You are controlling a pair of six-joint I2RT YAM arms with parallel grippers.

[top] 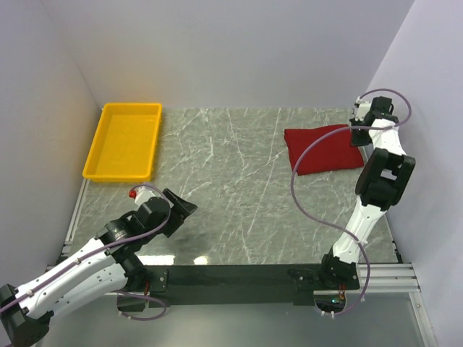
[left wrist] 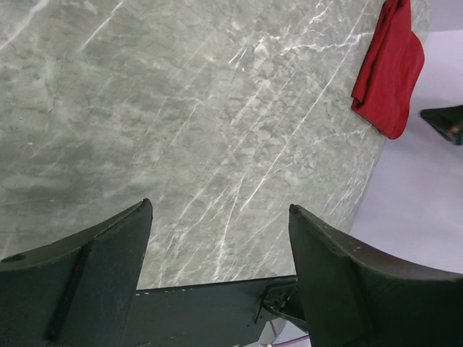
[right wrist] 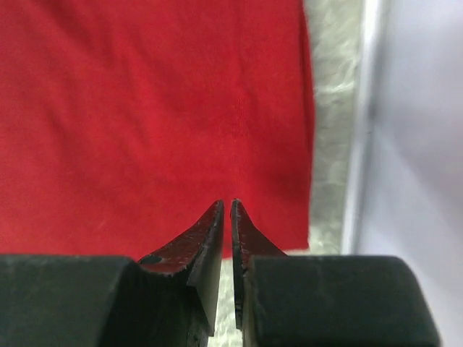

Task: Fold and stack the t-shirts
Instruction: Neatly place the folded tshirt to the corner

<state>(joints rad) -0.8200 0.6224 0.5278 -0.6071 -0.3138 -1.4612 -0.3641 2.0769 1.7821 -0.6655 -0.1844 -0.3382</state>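
The dark red t-shirt (top: 323, 150) lies folded into a compact rectangle at the table's far right, close to the right wall. My right gripper (top: 358, 131) hangs over its right edge. In the right wrist view the shirt (right wrist: 145, 108) fills the upper left and middle, and the right gripper (right wrist: 227, 204) is shut with only a thin slit between its fingers and no cloth in it. My left gripper (top: 189, 208) hovers at the near left, far from the shirt. It stands open (left wrist: 219, 208) over bare table, with the shirt (left wrist: 389, 72) at the top right.
An empty yellow tray (top: 119, 176) sits at the far left of the marble table (top: 239, 188). White walls close in the left, back and right sides. The table's right edge (right wrist: 347, 144) runs just beside the shirt. A black rail (top: 239, 275) lines the near edge.
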